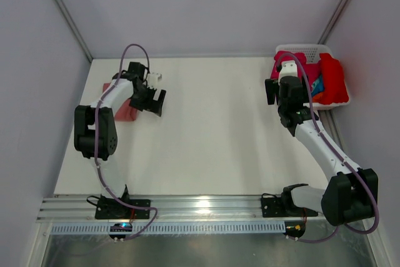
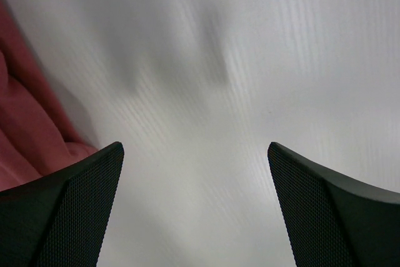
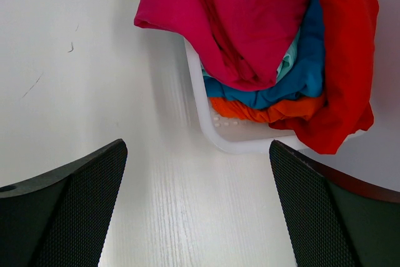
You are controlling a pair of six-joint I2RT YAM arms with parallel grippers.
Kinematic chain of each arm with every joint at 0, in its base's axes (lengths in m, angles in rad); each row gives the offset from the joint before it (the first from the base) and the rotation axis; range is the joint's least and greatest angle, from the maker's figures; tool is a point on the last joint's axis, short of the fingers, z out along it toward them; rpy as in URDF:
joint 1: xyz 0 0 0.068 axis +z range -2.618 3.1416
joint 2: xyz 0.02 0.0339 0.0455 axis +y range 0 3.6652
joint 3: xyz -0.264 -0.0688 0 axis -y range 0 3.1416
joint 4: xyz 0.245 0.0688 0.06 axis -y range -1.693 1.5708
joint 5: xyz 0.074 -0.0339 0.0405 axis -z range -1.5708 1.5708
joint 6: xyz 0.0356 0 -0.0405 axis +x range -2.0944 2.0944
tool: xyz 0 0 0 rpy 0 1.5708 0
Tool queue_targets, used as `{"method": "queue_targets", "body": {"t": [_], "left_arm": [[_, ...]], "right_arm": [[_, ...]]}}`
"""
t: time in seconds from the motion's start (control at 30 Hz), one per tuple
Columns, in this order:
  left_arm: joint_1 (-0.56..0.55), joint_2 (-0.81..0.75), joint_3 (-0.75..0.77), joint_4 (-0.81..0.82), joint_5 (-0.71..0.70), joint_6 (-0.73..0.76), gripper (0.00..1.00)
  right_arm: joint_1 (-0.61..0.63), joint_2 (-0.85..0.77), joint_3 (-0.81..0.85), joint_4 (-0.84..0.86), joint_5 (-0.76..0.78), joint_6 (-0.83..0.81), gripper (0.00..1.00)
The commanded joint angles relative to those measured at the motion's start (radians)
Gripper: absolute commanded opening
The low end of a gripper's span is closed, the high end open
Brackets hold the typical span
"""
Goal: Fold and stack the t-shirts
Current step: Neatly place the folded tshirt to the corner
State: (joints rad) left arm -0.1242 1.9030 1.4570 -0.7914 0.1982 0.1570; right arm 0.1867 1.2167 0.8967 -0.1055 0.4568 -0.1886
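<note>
Overhead view: white table (image 1: 212,123) and two arms. The salmon-pink cotton t-shirt (image 1: 122,114) lies flat at the table's left edge, in the left middle of the frame, partly hidden under the left arm. The left claw (image 1: 153,101) hangs just beside its right edge. In the left wrist view this claw (image 2: 195,148) has its jaws spread wide and nothing between them, with bare table below and the pink shirt (image 2: 25,129) at the frame's left. A white plastic basket (image 1: 300,49) sits in the upper right of the overhead view and holds the remaining t-shirts in a heap. The right claw (image 1: 278,92) is close to the basket's left side. In the right wrist view this claw (image 3: 195,148) is also wide open and empty over bare table. The basket wall (image 3: 231,136) is in the frame's upper right, with a magenta t-shirt (image 3: 212,17) spilling over its rim. A blue t-shirt (image 3: 306,73) lies under that, an orange t-shirt (image 3: 262,110) lowest, and a bright red t-shirt (image 3: 347,60) is draped down the right side.
</note>
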Motion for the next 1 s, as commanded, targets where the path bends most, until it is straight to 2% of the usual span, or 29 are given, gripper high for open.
{"method": "queue_targets", "body": {"t": [0.0, 0.37, 0.57, 0.63, 0.77, 0.97], "left_arm": [[-0.037, -0.03, 0.046, -0.029, 0.112, -0.008, 0.99], [-0.048, 0.166, 0.224, 0.041, -0.009, -0.059, 0.99], [-0.048, 0.284, 0.356, -0.011, -0.085, -0.036, 0.99], [-0.048, 0.295, 0.373, -0.012, -0.104, -0.033, 0.99], [-0.048, 0.303, 0.378, 0.011, -0.233, -0.03, 0.99], [-0.037, 0.323, 0.381, -0.008, -0.293, -0.022, 0.99]], "right_arm": [[-0.004, -0.011, 0.001, 0.044, 0.006, -0.005, 0.99], [-0.004, -0.025, -0.001, 0.047, 0.011, -0.011, 0.99], [-0.006, -0.029, -0.001, 0.047, 0.016, -0.014, 0.99], [-0.004, -0.031, -0.002, 0.047, 0.016, -0.015, 0.99], [-0.004, -0.034, -0.004, 0.047, 0.016, -0.017, 0.99], [-0.004, -0.032, -0.004, 0.046, 0.013, -0.018, 0.99]]}}
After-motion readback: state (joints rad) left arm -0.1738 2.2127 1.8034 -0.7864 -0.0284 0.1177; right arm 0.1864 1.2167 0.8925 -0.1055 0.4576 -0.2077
